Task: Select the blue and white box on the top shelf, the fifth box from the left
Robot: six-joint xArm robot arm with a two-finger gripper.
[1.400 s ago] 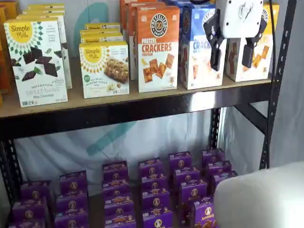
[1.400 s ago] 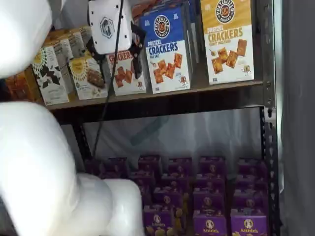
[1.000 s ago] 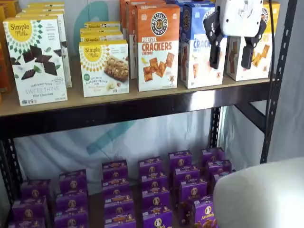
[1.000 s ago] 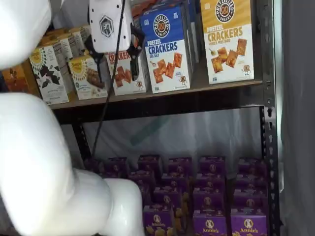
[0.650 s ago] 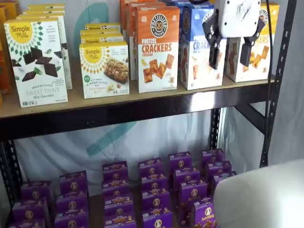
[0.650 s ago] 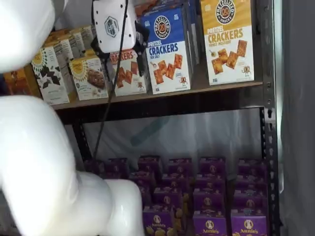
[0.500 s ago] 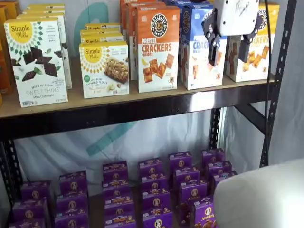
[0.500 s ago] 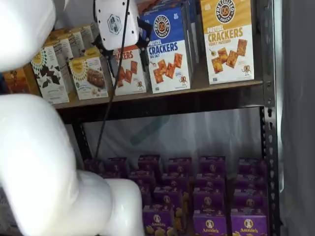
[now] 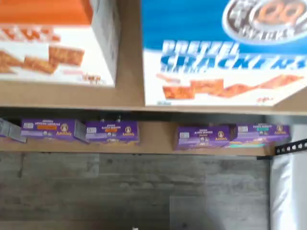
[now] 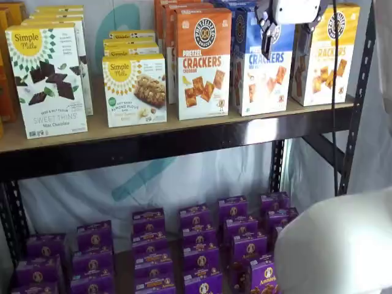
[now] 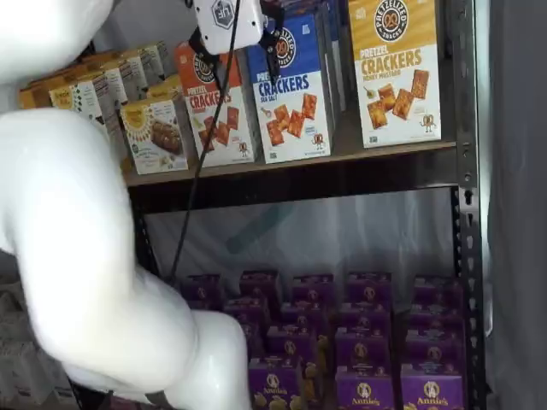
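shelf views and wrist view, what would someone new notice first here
The blue and white box of pretzel crackers stands on the top shelf between an orange cracker box and a yellow-topped one. The white end effector hangs high in front of it with its black fingers apart and nothing between them. Below, rows of small purple boxes fill the lower level.

top shelf (image 10: 184, 138): pretzel box (image 10: 263, 67) | cheddar box (image 10: 204, 64) left
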